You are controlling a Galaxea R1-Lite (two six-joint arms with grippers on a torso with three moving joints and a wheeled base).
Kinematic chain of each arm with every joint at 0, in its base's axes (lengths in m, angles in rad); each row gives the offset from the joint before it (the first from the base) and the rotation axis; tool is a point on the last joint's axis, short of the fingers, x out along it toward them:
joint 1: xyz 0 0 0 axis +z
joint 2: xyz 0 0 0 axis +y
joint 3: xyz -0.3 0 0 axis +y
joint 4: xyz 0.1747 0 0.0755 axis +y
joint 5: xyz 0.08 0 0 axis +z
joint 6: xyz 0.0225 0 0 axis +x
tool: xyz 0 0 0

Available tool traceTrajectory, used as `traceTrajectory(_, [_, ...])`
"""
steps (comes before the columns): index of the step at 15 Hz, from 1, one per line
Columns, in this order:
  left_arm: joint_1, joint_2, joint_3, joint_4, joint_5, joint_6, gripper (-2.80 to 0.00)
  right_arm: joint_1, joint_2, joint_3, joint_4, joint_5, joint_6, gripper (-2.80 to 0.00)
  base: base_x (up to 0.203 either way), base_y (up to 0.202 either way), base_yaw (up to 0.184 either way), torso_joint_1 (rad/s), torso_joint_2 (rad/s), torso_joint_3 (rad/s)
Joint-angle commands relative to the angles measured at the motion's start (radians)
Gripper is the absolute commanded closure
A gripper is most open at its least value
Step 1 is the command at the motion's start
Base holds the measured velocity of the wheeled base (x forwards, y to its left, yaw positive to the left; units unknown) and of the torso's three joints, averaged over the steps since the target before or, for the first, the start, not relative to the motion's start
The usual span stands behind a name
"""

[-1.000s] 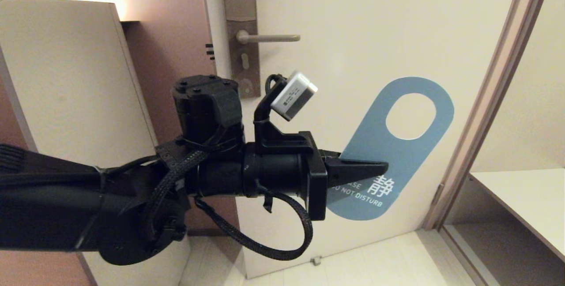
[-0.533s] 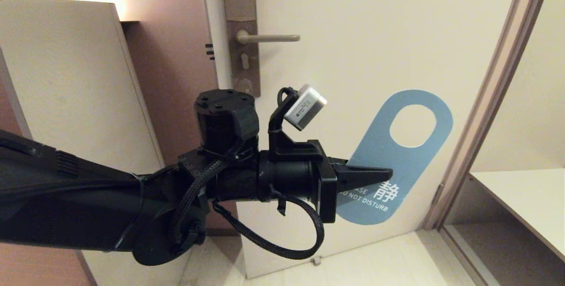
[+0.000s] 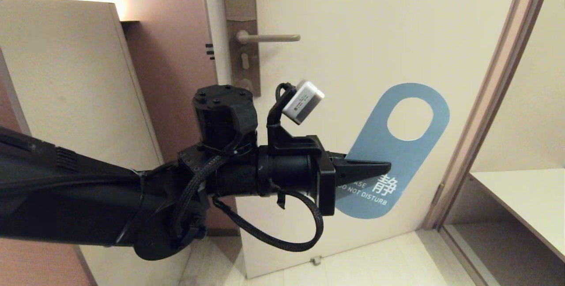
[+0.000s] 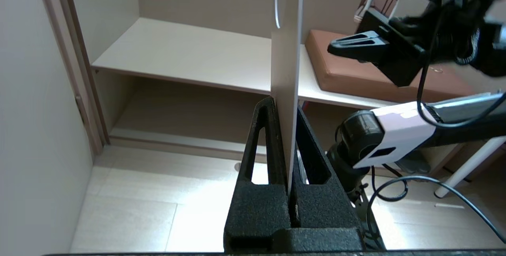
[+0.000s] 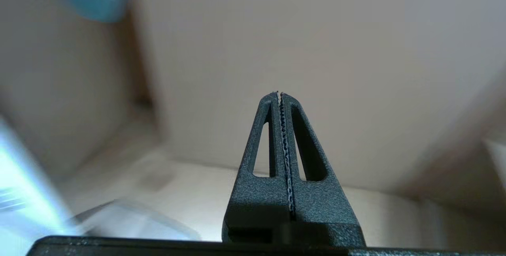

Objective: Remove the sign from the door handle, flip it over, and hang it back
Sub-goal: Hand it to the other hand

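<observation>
The blue sign (image 3: 384, 149), with its oval hole and white "do not disturb" lettering facing me, hangs in the air in front of the door, tilted, its hole end up and to the right. It is off the door handle (image 3: 269, 37), which sticks out bare well above and to the left. My left gripper (image 3: 387, 169) is shut on the sign's lower part; in the left wrist view the sign (image 4: 286, 50) runs edge-on between the left gripper (image 4: 284, 104) fingers. My right gripper (image 5: 279, 93) is shut on nothing and is out of the head view.
The cream door (image 3: 353, 34) has a metal lock plate (image 3: 242, 56). A door frame (image 3: 485, 100) and a low shelf (image 3: 525, 197) stand at the right, a pale cabinet (image 3: 66, 100) at the left. A brown cushion (image 4: 355, 70) lies on the shelf.
My left arm reached further right with the sign, dipped, then rose a little. The grip on the sign has not changed.
</observation>
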Motion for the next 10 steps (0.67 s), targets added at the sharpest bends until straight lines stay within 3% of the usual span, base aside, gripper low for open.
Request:
traceTrajectory(1, [0.001, 0.003, -0.015, -0.006, -0.004, -0.008, 0.0, 0.003, 0.166, -0.062, 0.001, 0.201, 0.0, 0.0, 0.0, 0.0, 0.0, 0.0, 0.0, 0.0])
traceTrajectory(2, [0.001, 0.005, -0.025, -0.007, -0.004, -0.019, 0.0, 0.008, 0.207, -0.083, 0.003, 0.276, 0.0, 0.0, 0.0, 0.0, 0.0, 0.0, 0.0, 0.0])
traceTrajectory(4, [0.001, 0.02, -0.042, -0.009, -0.004, -0.022, 0.0, 0.062, 0.266, -0.104, 0.006, 0.336, 0.0, 0.0, 0.0, 0.0, 0.0, 0.0, 0.0, 0.0])
traceTrajectory(7, [-0.005, 0.06, -0.078, -0.056, -0.004, -0.036, 0.0, 0.184, 0.321, -0.105, 0.007, 0.346, 0.006, 0.0, 0.0, 0.0, 0.0, 0.0, 0.0, 0.0])
traceTrajectory(10, [-0.017, 0.106, -0.093, -0.113, -0.001, -0.056, 0.0, 0.2, 0.38, -0.111, 0.001, 0.346, 0.029, 0.0, 0.0, 0.0, 0.0, 0.0, 0.0, 0.0])
